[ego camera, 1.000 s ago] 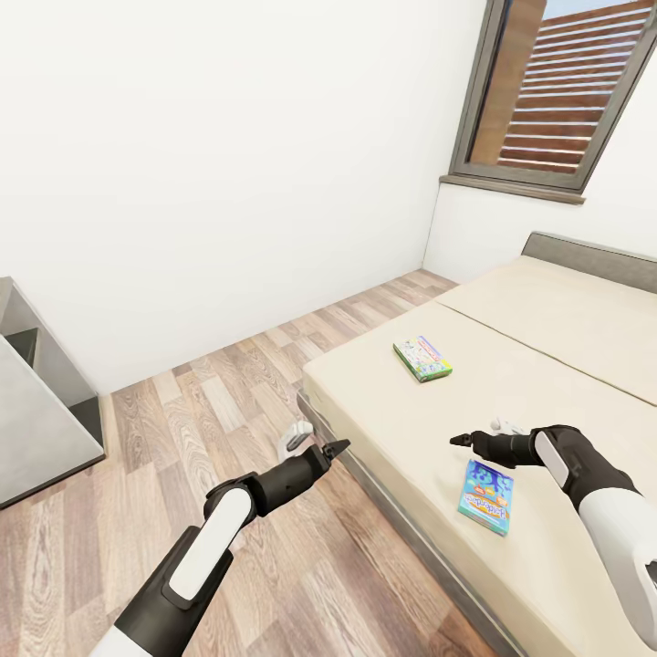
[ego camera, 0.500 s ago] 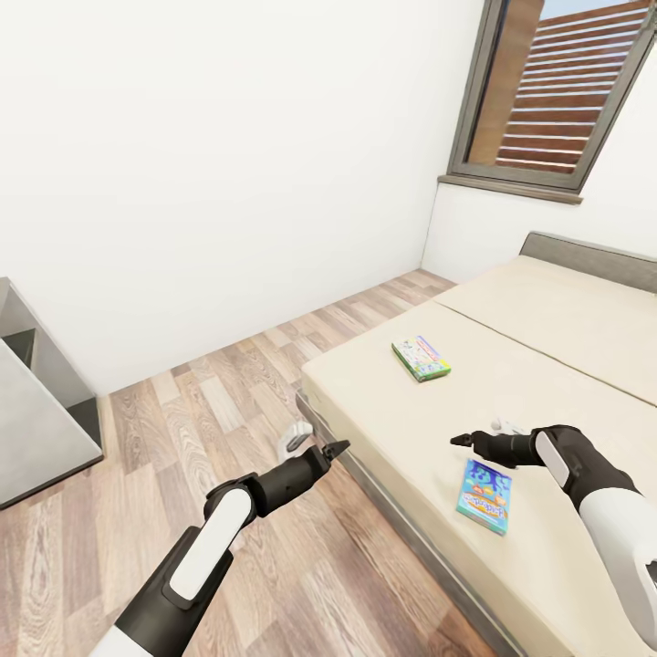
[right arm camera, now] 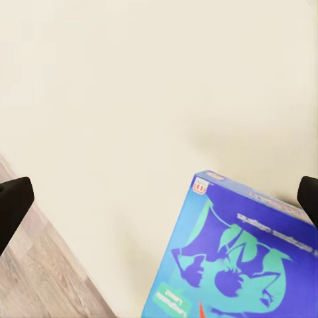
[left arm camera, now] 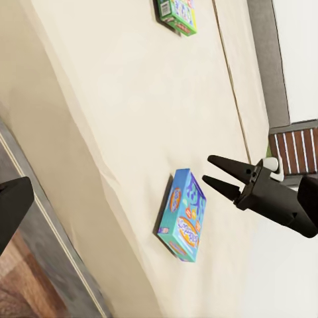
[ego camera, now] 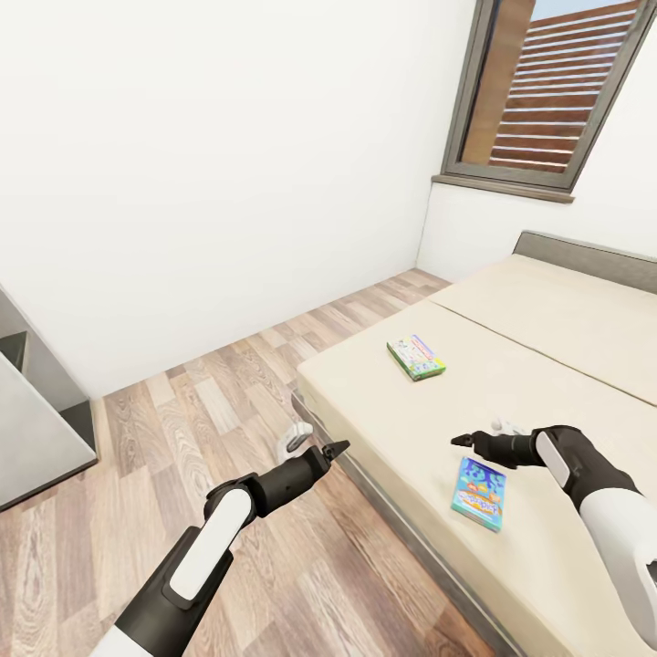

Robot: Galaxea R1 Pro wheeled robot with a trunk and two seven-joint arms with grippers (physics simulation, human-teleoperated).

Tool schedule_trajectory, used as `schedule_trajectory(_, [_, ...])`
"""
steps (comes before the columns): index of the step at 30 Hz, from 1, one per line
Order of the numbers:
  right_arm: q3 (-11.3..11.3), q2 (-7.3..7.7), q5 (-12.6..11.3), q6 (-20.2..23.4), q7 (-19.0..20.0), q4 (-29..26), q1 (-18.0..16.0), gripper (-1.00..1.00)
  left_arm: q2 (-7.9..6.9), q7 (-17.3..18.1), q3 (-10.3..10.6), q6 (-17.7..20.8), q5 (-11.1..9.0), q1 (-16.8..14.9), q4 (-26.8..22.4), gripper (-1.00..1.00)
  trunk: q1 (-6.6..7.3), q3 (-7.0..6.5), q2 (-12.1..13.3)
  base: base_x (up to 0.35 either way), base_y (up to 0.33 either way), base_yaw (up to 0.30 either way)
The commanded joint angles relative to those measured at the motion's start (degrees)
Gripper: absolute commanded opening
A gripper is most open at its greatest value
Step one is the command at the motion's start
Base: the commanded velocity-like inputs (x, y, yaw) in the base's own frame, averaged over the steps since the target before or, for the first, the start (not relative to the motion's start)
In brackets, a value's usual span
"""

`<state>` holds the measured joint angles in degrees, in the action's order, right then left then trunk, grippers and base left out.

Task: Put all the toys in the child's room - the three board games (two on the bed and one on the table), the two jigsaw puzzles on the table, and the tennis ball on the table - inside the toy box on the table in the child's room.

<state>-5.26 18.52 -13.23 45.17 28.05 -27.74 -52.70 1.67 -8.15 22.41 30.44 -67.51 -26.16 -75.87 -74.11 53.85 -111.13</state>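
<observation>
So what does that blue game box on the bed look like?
The blue board game is a thin, flat rectangular box, cardboard by the look of it, with a bright blue cover, darker blue cartoon shapes, green and orange patches. It lies flat, cover up, near the edge of the beige bed. The right gripper hovers open near it, not touching.

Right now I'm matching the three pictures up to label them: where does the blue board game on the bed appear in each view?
Head view: the blue board game lies flat at lower right, just below the right hand.
Left wrist view: it sits at lower centre, beside the right hand.
Right wrist view: it takes the lower right corner.
Shared landmark: the beige bed, under the game in all three.
</observation>
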Motion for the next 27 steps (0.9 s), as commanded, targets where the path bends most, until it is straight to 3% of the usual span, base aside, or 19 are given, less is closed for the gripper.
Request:
schedule_trajectory(1, [-0.3, 0.01, 0.1, 0.4, 0.2, 0.0, 0.0, 1.00, 0.00, -0.5, 0.0, 0.1, -0.6, 0.0, -0.1, 1.00, 0.01, 0.05, 0.0, 0.000, 0.000, -0.016])
schedule_trajectory(12, [-0.9, 0.36, 0.1, 0.4, -1.8, 0.2, -0.2, 1.00, 0.00, -0.5, 0.0, 0.1, -0.6, 0.0, -0.1, 1.00, 0.01, 0.05, 0.0, 0.000, 0.000, -0.007])
schedule_trajectory(20, [-5.6, 0.29, 0.2, 0.5, -5.3, 0.4, -0.4, 1.00, 0.01, -0.5, 0.0, 0.1, -0.6, 0.0, -0.1, 1.00, 0.01, 0.05, 0.0, 0.000, 0.000, -0.001])
schedule_trajectory(27, [-6.7, 0.07, 0.3, 0.5, -5.9, 1.7, -0.4, 1.00, 0.01, -0.5, 0.0, 0.1, -0.6, 0.0, -0.1, 1.00, 0.01, 0.05, 0.0, 0.000, 0.000, 0.000])
